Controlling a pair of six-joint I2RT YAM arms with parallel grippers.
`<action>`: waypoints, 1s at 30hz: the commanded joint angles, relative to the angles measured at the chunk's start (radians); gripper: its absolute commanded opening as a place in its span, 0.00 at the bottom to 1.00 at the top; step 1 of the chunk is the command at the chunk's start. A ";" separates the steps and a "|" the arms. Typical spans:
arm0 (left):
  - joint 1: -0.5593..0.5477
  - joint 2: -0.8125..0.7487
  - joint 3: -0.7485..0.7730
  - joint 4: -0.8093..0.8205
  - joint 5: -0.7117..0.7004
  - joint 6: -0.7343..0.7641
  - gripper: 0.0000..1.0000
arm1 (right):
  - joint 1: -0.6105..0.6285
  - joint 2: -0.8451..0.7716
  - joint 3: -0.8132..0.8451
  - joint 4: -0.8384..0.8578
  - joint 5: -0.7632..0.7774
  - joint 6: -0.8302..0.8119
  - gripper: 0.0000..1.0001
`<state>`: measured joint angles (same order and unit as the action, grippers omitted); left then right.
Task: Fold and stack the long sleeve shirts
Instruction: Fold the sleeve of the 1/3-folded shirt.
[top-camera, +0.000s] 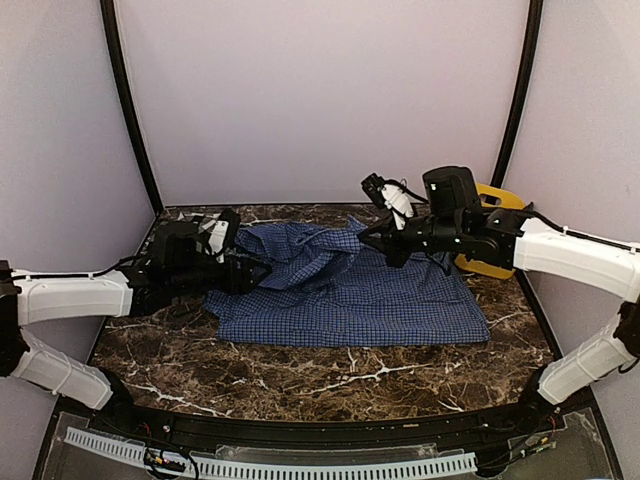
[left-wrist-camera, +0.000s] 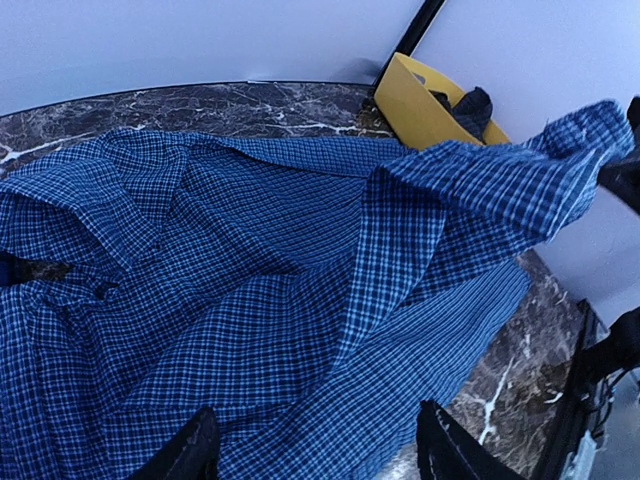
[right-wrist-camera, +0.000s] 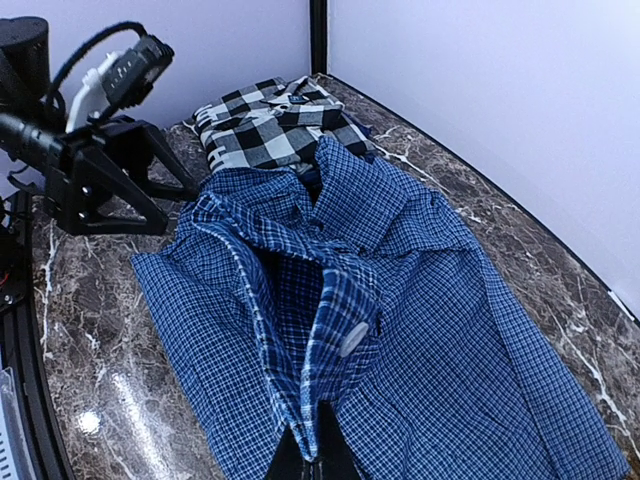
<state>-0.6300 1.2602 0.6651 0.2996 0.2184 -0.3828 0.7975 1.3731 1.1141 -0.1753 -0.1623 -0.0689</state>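
Top view: the blue check shirt (top-camera: 350, 295) lies spread mid-table (top-camera: 300, 385), straight hem toward 6 o'clock, collar end bunched toward 11. The yellow bin (left-wrist-camera: 415, 100) at 2 o'clock is mostly hidden there behind the R arm. The L wrist cam shows it plainly, w/ dark cloth (left-wrist-camera: 472, 105) inside. From above the plaid shirt (right-wrist-camera: 265, 120) is only a scrap behind the L arm at 10 o'clock. The R wrist cam shows it as a black-and-white heap in the far corner, right against the blue shirt's collar end.

R gripper (right-wrist-camera: 310, 458): its own cam shows the jaws closed on a fold of the blue shirt's front edge. The L wrist cam shows that edge raised off the table, at 3 o'clock in its frame.

L gripper (left-wrist-camera: 320, 460): fingers wide apart over the shirt's 9 o'clock side, nothing held. Can't tell if the tips touch the cloth.

Shirt look: fine dark check on blue, much creased, one front panel turned over the other, sleeves lost in the folds.
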 joint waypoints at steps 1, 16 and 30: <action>0.009 0.030 -0.032 0.078 -0.017 0.231 0.67 | -0.036 -0.023 0.008 0.043 -0.136 0.012 0.00; 0.009 0.288 0.088 0.174 0.188 0.480 0.70 | -0.097 -0.042 0.013 0.058 -0.285 0.058 0.00; 0.009 0.458 0.212 0.186 0.124 0.556 0.23 | -0.128 -0.021 0.090 0.038 -0.318 0.069 0.00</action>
<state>-0.6258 1.7172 0.8604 0.4507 0.3668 0.1482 0.6796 1.3518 1.1419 -0.1596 -0.4713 -0.0120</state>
